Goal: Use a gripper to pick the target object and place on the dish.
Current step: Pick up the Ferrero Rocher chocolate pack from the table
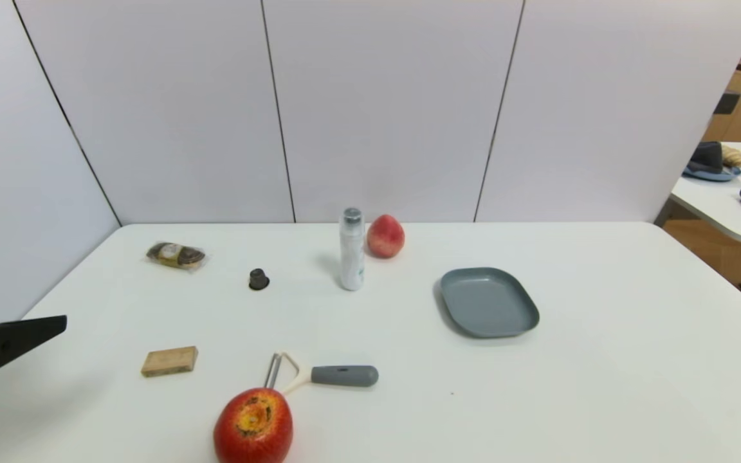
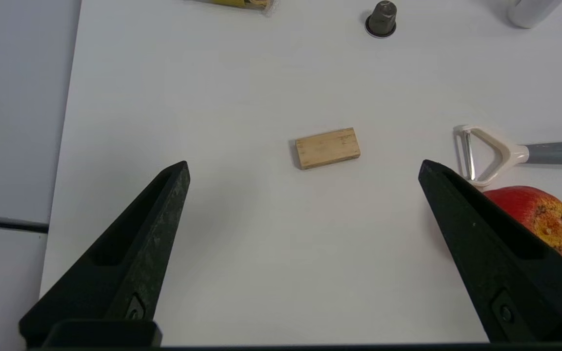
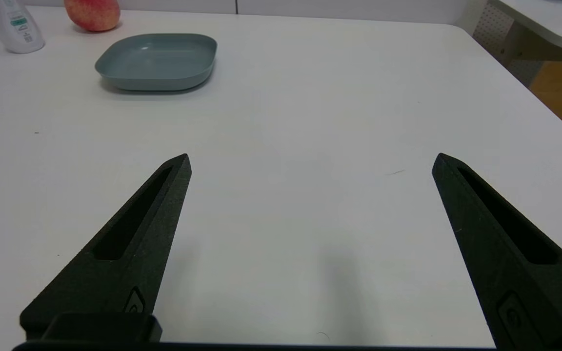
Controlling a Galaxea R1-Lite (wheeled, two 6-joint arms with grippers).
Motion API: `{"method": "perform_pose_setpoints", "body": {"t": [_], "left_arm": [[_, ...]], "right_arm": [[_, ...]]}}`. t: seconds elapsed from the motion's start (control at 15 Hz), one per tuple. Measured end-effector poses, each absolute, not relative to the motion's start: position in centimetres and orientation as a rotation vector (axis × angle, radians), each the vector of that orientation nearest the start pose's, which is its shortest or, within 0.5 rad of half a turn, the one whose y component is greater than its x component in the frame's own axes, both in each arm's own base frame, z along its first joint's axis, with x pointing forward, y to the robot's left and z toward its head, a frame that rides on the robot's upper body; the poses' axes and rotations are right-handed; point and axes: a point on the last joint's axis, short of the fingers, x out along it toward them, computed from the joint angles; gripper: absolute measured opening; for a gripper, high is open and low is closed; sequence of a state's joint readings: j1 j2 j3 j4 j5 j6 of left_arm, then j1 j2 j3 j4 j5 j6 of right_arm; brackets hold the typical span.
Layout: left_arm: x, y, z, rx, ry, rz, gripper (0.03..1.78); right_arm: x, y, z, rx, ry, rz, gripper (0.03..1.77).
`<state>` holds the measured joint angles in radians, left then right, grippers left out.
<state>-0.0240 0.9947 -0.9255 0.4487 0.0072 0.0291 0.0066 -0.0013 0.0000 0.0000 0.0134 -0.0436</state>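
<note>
The target object (image 1: 175,255), a small clear-wrapped packet with dark ends and a yellow middle, lies at the table's far left. Only its edge (image 2: 234,3) shows in the left wrist view. The grey-blue dish (image 1: 489,301) sits right of centre, bare inside, also seen as the dish (image 3: 158,61) from the right wrist. My left gripper (image 2: 303,166) hovers open over the near left of the table, nothing between its fingers; one finger (image 1: 13,342) shows at the head view's left edge. My right gripper (image 3: 311,158) stands open above bare table, well short of the dish.
A tan wooden block (image 1: 169,361), a grey-handled peeler (image 1: 325,374) and a red apple (image 1: 253,427) lie near the front. A small dark cap (image 1: 258,279), a white bottle (image 1: 351,249) and a peach (image 1: 385,236) stand farther back. Wall panels close the back and left.
</note>
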Motion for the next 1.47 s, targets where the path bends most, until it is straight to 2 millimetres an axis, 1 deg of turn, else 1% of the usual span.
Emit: {"method": "perform_pose_setpoints", "body": {"t": [0.13, 0.27, 0.53, 0.67, 0.87, 1.2, 1.47], "left_arm": [[13.5, -0.3, 27.6, 0.043, 0.591, -0.027, 1.69], [16.6, -0.4, 28.3, 0.046, 0.654, -0.029, 1.69], [22.0, -0.5, 29.1, 0.047, 0.75, -0.031, 1.69], [24.8, -0.5, 29.1, 0.047, 0.794, -0.029, 1.69], [28.6, -0.5, 28.2, 0.042, 0.878, -0.024, 1.69], [34.1, 0.2, 25.6, -0.004, 0.949, 0.015, 1.69], [37.3, 0.7, 24.2, -0.109, 0.939, 0.083, 1.69]], "right_arm": [[-2.3, 0.0, 7.5, -0.044, -0.002, 0.02, 1.71], [-2.3, 0.0, 7.5, -0.044, -0.002, 0.019, 1.71], [-2.3, 0.0, 7.5, -0.044, -0.001, 0.019, 1.71], [-2.3, 0.0, 7.5, -0.044, -0.001, 0.019, 1.71], [-2.3, 0.0, 7.5, -0.044, -0.002, 0.02, 1.71], [-2.3, 0.0, 7.5, -0.044, -0.002, 0.019, 1.71], [-2.3, 0.0, 7.5, -0.044, -0.002, 0.019, 1.71]]}}
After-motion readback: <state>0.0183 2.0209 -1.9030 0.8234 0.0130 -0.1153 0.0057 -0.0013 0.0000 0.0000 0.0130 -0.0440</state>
